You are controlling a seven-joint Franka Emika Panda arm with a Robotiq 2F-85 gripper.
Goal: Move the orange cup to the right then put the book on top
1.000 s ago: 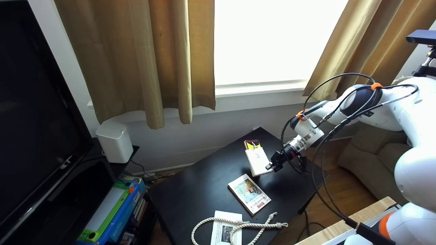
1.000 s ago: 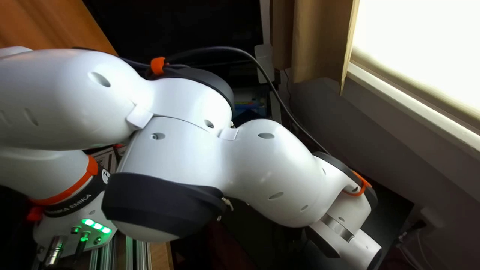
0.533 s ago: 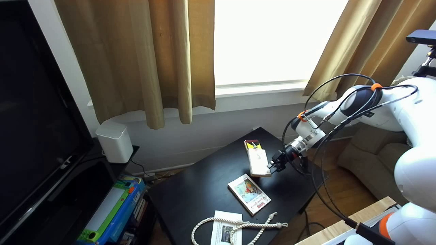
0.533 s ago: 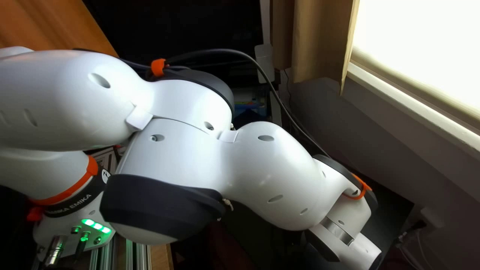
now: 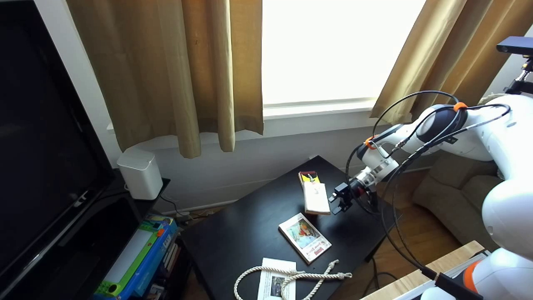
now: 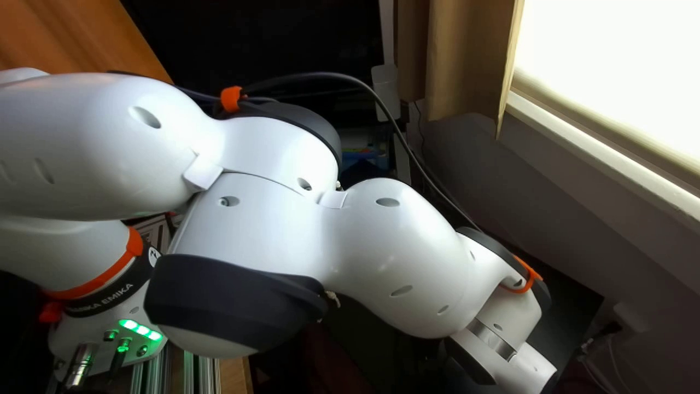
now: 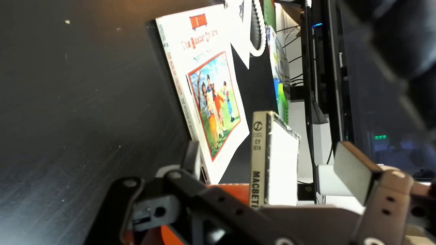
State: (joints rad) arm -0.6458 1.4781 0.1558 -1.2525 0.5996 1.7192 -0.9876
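The book [image 7: 257,160], its pale spine lettered MACBETH, lies with its white cover up; in an exterior view the same book [image 5: 317,200] is beside my gripper [image 5: 333,205]. Bright orange, apparently the orange cup [image 7: 235,191], shows on the table side of the spine. Gripper parts and the book hide most of it, and the exterior views do not show it. In the wrist view my gripper [image 7: 272,160] is open, its fingers spread wide on both sides of the book and clear of it. Arm links hide this area in an exterior view.
Past the white cover's far end shows a yellow and red patch with a dark mark [image 5: 309,177]. An illustrated Boxcar Children book [image 5: 305,237] lies nearby on the dark table [image 5: 250,233]. Farther along, a knotted rope [image 5: 316,276] crosses a printed sheet [image 5: 266,283]. Cables [image 5: 391,216] hang from the arm.
The gripper's fingers have spread and let go of the book. Its white cover has turned a little and shifted slightly left, while the gripper has edged right. The yellow patch stayed put.
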